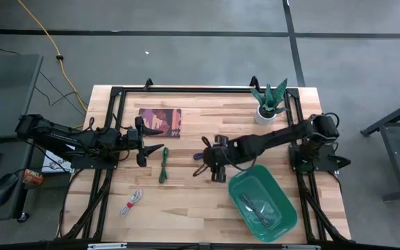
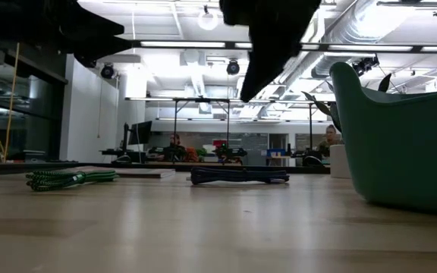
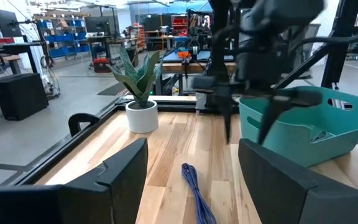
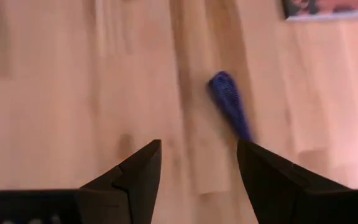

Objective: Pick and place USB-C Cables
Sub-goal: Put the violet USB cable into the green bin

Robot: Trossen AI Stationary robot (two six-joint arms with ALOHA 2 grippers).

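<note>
The purple cable [image 4: 230,106] lies flat on the table just ahead of my right gripper [image 4: 197,146], which is open and hovers above the table near its middle [image 1: 208,161]. The purple cable also shows in the low view [image 2: 240,176] and the left wrist view [image 3: 197,190]. The green cable [image 1: 164,165] lies flat close to my left gripper [image 1: 155,142], which is open, empty and points toward the table's right. The white-and-red cable [image 1: 132,203] lies near the front left. The silver-grey cable [image 1: 259,207] lies inside the teal tub [image 1: 283,215].
A potted plant [image 1: 269,104] stands at the far right. A flat picture card [image 1: 160,121] lies at the far side, left of centre. The teal tub takes up the near right. Black frame rails [image 1: 186,89] run along the table's edges. A yellow cord [image 1: 47,38] lies on the floor.
</note>
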